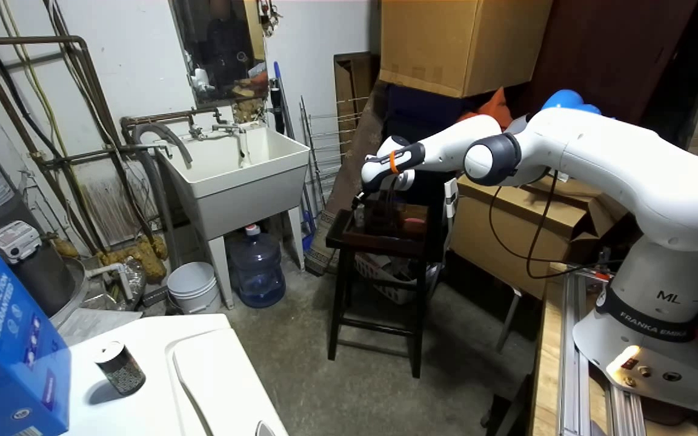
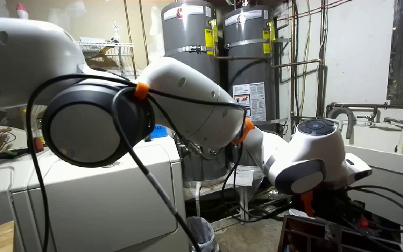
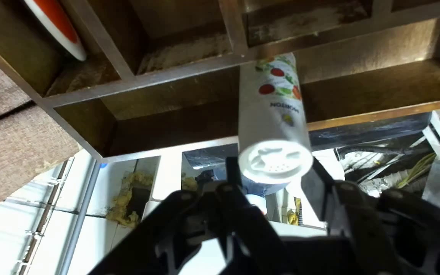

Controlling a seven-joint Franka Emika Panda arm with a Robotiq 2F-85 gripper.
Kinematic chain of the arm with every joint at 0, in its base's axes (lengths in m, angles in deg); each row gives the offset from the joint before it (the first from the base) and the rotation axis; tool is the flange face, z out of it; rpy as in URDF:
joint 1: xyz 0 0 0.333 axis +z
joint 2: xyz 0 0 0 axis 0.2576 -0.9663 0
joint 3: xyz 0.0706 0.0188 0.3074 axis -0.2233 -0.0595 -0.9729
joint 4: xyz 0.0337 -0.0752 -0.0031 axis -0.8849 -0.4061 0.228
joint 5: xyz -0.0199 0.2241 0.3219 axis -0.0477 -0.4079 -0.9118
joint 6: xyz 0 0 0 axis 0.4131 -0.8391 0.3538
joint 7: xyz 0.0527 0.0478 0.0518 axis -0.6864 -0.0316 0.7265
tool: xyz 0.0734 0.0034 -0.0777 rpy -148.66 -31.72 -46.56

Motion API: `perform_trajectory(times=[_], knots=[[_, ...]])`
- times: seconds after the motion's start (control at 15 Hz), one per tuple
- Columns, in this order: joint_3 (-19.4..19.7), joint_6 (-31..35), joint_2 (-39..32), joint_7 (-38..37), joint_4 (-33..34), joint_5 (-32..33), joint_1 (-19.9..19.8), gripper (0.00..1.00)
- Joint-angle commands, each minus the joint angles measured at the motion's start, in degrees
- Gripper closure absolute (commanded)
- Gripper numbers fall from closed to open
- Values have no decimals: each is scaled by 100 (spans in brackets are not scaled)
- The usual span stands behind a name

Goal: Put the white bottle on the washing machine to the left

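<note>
End effector [image 3: 274, 172] clamped on white bottle [image 3: 271, 110], tray [image 3: 189, 91] below, can [image 1: 120, 370] and box [image 1: 9, 351] on washing machine [image 1: 222, 369]

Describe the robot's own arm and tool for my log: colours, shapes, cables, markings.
The glossy white arm of rounded segments has a dark grey joint collar and dark letters ML above a black band lettered FRANKA EMIKA. Black cables run along it, fastened with bright orange straps. The tool is black, jointed and two-fingered.

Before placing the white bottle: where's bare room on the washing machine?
On the washing machine, the lid panel looks bare out to the edge above the concrete floor, as does the strip between panel and dark can. Crowded: around the can and blue box.
</note>
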Motion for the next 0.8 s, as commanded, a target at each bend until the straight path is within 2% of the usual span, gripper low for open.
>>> perform_trajectory(times=[0.0,0.27,0.33,0.73], knots=[[-191,-64,0,243,-51,-223,-76,81],[-96,-367,0,225,206,-163,-59,81],[-14,-355,220,240,-25,16,-71,81],[-184,-489,818,1180,-229,91,-112,81]])
